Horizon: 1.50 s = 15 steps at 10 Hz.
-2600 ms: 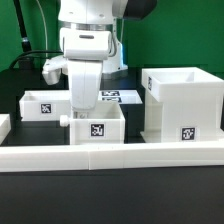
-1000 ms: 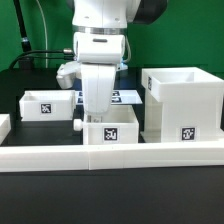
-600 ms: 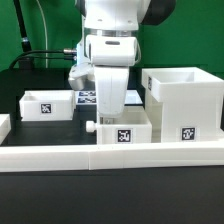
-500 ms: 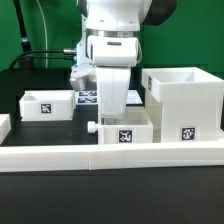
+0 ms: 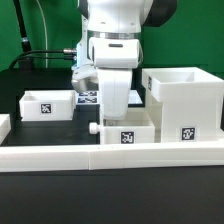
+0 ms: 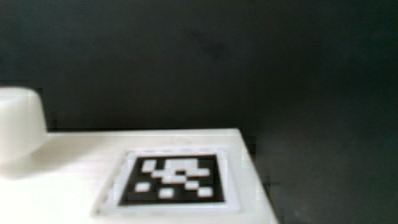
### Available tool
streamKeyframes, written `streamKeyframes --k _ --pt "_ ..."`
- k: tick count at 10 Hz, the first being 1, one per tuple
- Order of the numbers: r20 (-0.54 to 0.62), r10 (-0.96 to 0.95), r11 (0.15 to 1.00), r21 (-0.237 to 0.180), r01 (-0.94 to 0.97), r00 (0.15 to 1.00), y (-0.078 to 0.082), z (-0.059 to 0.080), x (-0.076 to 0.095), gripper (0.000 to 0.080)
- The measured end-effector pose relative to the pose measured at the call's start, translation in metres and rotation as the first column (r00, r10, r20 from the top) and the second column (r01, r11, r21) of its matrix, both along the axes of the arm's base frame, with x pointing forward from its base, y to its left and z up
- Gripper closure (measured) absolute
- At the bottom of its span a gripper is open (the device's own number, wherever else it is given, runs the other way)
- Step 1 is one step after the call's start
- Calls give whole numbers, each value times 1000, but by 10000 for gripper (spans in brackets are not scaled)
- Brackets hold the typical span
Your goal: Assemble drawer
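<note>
The white housing [image 5: 183, 105] stands at the exterior view's right, its tag facing front. One small tray [image 5: 138, 133] with a tag and a side knob [image 5: 91, 128] sits right beside the housing, against the front wall. My gripper [image 5: 117, 113] reaches down into this tray, apparently shut on its wall; the fingertips are hidden behind the wall. The second small tray [image 5: 47, 103] stands apart at the left. The wrist view shows only the tray's tagged face [image 6: 175, 180] and the knob [image 6: 16, 128]; no fingers show there.
The long low white border wall [image 5: 60, 156] runs along the front of the table. The marker board [image 5: 88, 97] lies flat behind the trays. Green backdrop and cables are at the back left.
My gripper and the small tray in it have moved together to the exterior view's right, from the middle up beside the housing. The second tray and the housing have not moved.
</note>
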State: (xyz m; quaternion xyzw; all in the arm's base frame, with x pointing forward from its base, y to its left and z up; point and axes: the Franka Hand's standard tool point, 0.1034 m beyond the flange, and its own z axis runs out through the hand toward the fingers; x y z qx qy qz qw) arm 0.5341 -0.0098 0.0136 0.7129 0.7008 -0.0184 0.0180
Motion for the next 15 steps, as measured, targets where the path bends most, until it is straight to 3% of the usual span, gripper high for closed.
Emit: streamKeyframes --k 6,15 --pt "-12 0 1000 -5 0 1000 -3 0 1 757" --pt "-8 -62 998 -1 62 998 7 2 6 757"
